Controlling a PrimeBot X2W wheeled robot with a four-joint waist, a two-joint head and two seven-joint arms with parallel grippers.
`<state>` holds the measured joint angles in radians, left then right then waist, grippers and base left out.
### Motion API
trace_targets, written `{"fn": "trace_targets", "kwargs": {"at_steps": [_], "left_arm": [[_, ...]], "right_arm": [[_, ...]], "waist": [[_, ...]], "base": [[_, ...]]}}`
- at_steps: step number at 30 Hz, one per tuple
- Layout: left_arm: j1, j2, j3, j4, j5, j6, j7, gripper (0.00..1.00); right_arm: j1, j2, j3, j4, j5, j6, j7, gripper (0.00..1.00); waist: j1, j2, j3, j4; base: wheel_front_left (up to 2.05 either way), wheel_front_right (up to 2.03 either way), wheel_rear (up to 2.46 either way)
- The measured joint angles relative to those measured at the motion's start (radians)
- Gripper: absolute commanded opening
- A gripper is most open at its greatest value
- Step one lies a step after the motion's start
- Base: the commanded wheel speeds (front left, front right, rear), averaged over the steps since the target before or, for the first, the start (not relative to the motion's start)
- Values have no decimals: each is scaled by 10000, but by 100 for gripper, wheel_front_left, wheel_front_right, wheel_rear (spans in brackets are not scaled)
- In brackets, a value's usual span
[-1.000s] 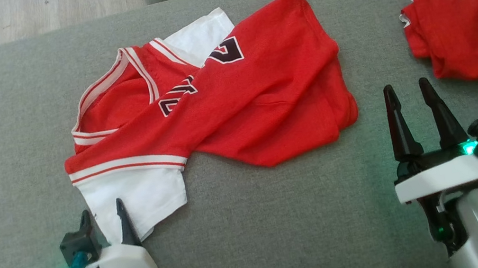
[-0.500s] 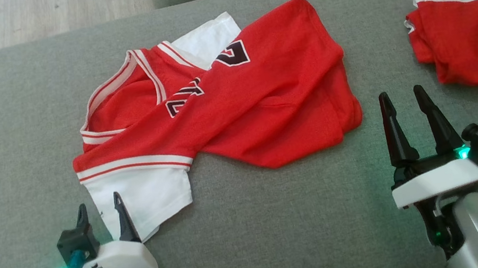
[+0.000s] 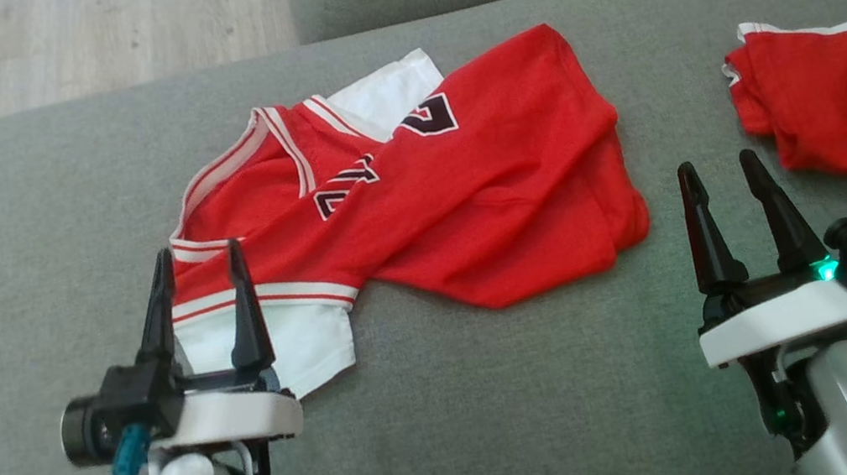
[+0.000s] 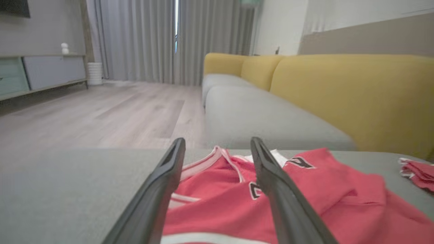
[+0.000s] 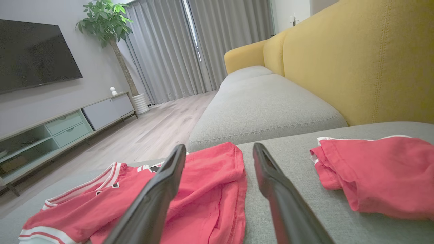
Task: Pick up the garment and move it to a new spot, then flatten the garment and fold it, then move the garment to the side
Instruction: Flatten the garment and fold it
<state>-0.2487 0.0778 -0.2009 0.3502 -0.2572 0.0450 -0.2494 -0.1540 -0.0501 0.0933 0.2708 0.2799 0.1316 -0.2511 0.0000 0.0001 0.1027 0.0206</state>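
In the head view, your red jersey (image 3: 453, 207) lay crumpled across the centre of the grey cushion (image 3: 505, 428), with its white sleeve toward the lower left. Your left gripper (image 3: 196, 252) sat at the lower left, fingers spread wide and holding nothing, tips over the striped sleeve band. Your right gripper (image 3: 716, 164) stood at the lower right, equally wide and empty. It was over bare cushion between the jersey's hem and a second red garment (image 3: 845, 111) at the right edge.

In the left wrist view, you looked between the parted fingers at the jersey's collar and dark lettering in the lower centre, with a yellow backrest (image 4: 356, 98) at the right.

In the right wrist view, the open fingers framed the jersey's hem at lower centre. The second garment lay at the right, apart from it.
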Motion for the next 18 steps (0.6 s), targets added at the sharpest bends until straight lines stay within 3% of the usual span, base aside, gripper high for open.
{"fn": "trace_targets", "kwargs": {"at_steps": [7, 18], "left_arm": [[1215, -4, -23, -1315, 422, -186, -59, 100], [1471, -163, -209, -1593, 579, -374, -61, 100]], "right_arm": [[58, 0, 15, 2, -10, 0, 0, 100], [194, 2, 8, 282, -119, 0, 4, 100]], "waist": [[0, 0, -314, 139], [0, 0, -147, 449]], "base": [[0, 0, 0], [0, 0, 0]]}}
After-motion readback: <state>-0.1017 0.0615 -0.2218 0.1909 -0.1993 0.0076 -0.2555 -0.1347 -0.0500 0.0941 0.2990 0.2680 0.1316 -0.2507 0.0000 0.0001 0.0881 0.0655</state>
